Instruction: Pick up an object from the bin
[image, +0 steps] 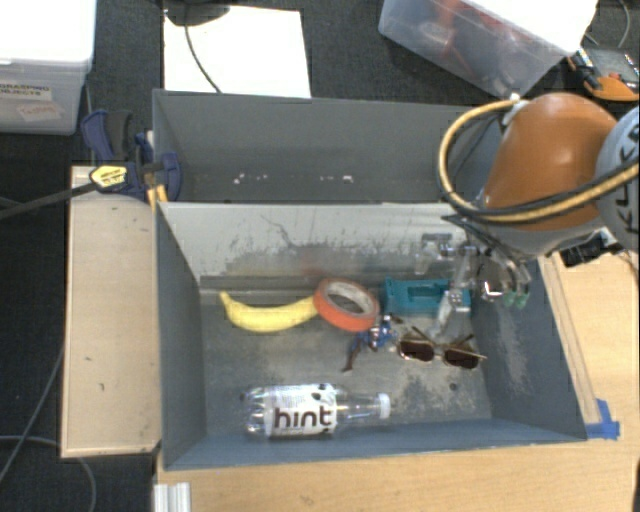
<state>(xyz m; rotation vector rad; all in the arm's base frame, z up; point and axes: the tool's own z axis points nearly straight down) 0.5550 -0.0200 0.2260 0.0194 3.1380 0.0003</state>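
My gripper (450, 318) hangs low at the right of the bin, just above a pair of brown-lensed sunglasses (441, 351) lying on the floor. A teal box-like thing (414, 295) sits right beside the gripper on its left, against the back wall. A small blue and dark toy figure lies left of the sunglasses. Nothing shows held in the gripper.
An orange tape roll (347, 303) leans at the back middle, touching a yellow banana (265, 314) to its left. A clear "hint" bottle (311, 411) lies on its side along the front wall. The arm's orange dome and cables hang over the bin's right rear corner.
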